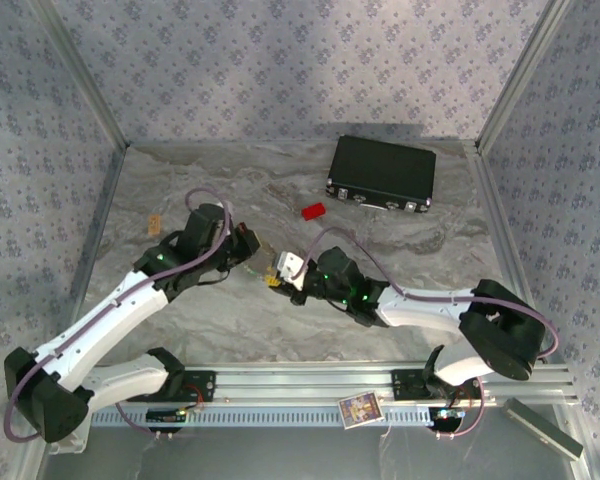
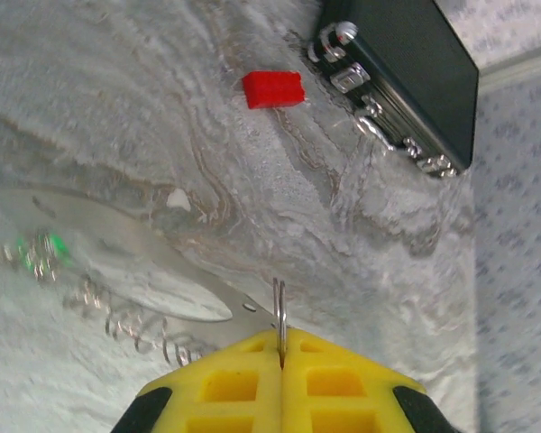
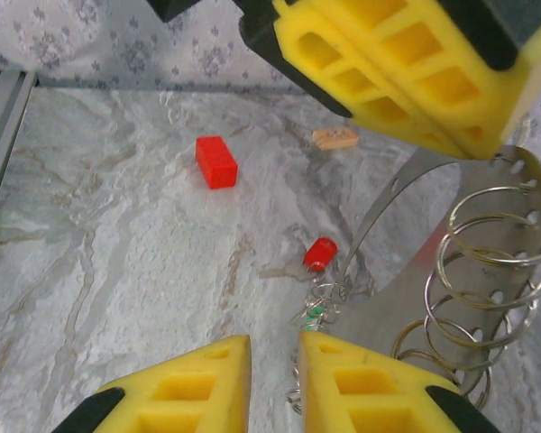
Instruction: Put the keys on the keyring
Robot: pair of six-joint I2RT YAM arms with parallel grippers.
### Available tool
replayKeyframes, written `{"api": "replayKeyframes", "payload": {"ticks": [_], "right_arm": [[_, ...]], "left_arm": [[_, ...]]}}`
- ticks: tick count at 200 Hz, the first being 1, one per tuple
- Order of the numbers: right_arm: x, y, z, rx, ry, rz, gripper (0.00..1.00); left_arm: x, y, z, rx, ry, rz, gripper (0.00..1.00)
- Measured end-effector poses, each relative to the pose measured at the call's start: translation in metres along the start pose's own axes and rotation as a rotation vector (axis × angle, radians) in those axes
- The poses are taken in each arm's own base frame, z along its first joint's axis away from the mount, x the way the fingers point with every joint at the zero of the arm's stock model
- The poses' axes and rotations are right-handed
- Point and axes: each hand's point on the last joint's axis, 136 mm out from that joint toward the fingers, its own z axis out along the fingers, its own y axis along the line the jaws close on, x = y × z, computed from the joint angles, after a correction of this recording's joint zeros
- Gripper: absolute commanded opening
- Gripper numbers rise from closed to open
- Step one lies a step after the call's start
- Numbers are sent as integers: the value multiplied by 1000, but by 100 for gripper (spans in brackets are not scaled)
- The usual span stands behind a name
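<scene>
My left gripper [image 2: 280, 341] is shut on the keyring [image 2: 279, 307], a thin silvery hoop seen edge-on and standing up between the yellow pads. In the right wrist view the keyring [image 3: 376, 215] curves down from the left gripper's fingers [image 3: 397, 63] towards the table. The red-headed key [image 3: 320, 253] lies on the marble at the hoop's low end. The green-headed key [image 3: 314, 313] lies just nearer, among small wire links. My right gripper [image 3: 275, 352] hovers right in front of them, jaws apart, nothing between them. From above, the left gripper [image 1: 252, 252] and right gripper [image 1: 278, 278] almost meet mid-table.
A red block [image 1: 313, 211] lies behind the grippers, and a black case [image 1: 382, 172] sits at the back right. A shiny metal strip [image 3: 428, 280] with a coil of wire rings [image 3: 487, 271] hangs from my left gripper. A small tan piece [image 1: 154, 224] lies at the left.
</scene>
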Motion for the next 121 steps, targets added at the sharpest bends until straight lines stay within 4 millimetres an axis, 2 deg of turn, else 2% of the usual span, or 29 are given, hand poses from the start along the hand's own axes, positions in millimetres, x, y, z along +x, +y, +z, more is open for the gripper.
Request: {"api": "replayKeyframes", "payload": {"ticks": [37,85,121], "right_arm": [[4,-4,-2,18,-35,16,21],[3,-7,-8,28,-89,27,21],[6,-9,-6,45,-110,21,22]], "left_arm": [[-1,-11,-4,-22,40,-247,0],[26,1,7,-128,168,-518,0],[39,-1,5,-151,225,-621,0]]}}
